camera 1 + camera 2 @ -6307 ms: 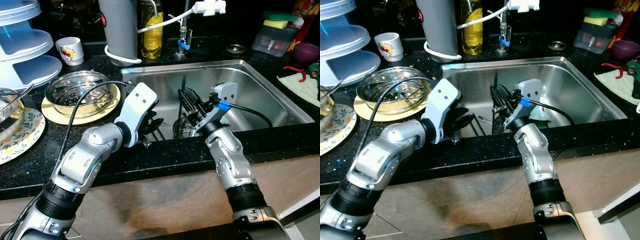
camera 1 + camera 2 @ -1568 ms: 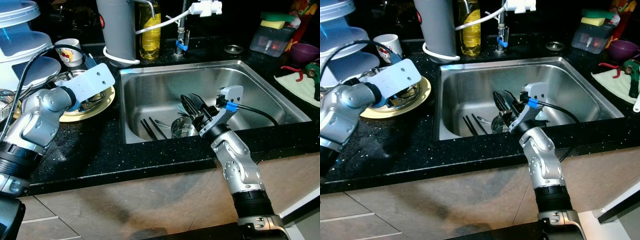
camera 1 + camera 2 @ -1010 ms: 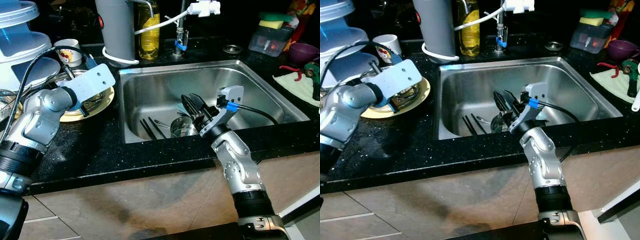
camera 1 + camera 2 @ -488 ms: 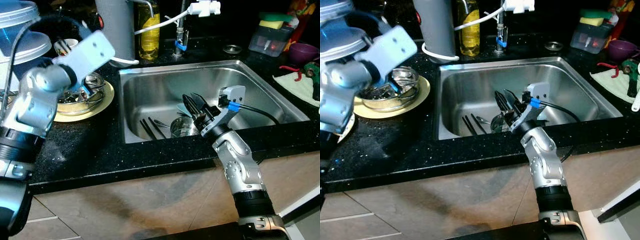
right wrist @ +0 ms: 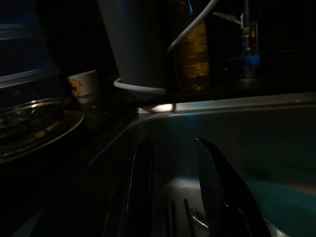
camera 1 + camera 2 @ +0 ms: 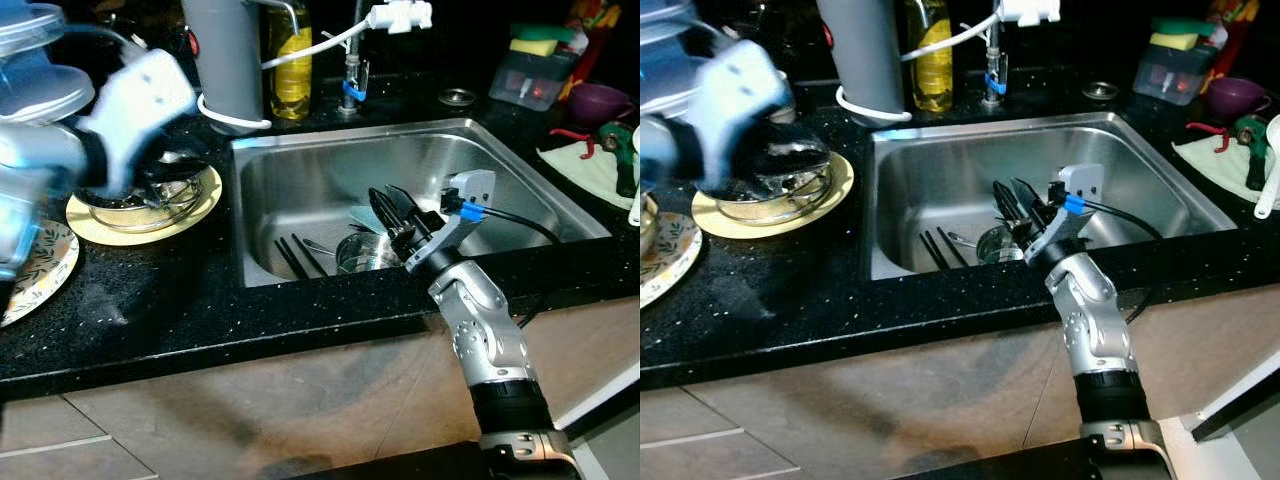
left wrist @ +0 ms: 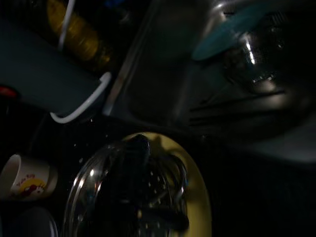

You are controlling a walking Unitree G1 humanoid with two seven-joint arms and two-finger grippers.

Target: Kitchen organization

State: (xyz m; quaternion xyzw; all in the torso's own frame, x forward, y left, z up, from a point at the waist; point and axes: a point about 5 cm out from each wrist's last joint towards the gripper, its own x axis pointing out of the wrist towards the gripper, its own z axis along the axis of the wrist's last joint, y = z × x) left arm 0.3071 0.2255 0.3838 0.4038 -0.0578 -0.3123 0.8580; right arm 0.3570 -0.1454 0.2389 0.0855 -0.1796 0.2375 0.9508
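1. Over the left part of the black desk (image 6: 180,300), the left tool (image 7: 140,197) hangs above a steel strainer bowl (image 6: 140,195) on a yellow plate (image 6: 205,195); its arm is blurred by motion in both eye views, so I cannot tell from them how its fingers stand.
2. Seen from the left wrist, dark fingers (image 7: 138,148) are above the strainer bowl, but the picture is too dim to tell whether they are apart or together, or whether they grip anything.
3. Compared with half a second ago, the left arm has moved a little to the left, still raised over the bowl; six seconds ago it leaned at the front edge of the sink (image 6: 520,170).
4. Inside the sink, the right tool (image 6: 392,212) hovers with its two black fingers (image 5: 140,182) apart and nothing between them, much as in the earlier pictures.
5. Just below and beside the right tool sit a small steel cup (image 6: 355,255) and a teal dish (image 5: 276,202); two dark chopsticks (image 6: 292,258) lie on the sink floor to its left.
6. Behind the sink stand a grey cylinder (image 6: 228,55), a bottle of yellow liquid (image 6: 290,70) and the tap (image 6: 350,80).
7. Left of the strainer bowl lies a patterned plate (image 6: 35,275).
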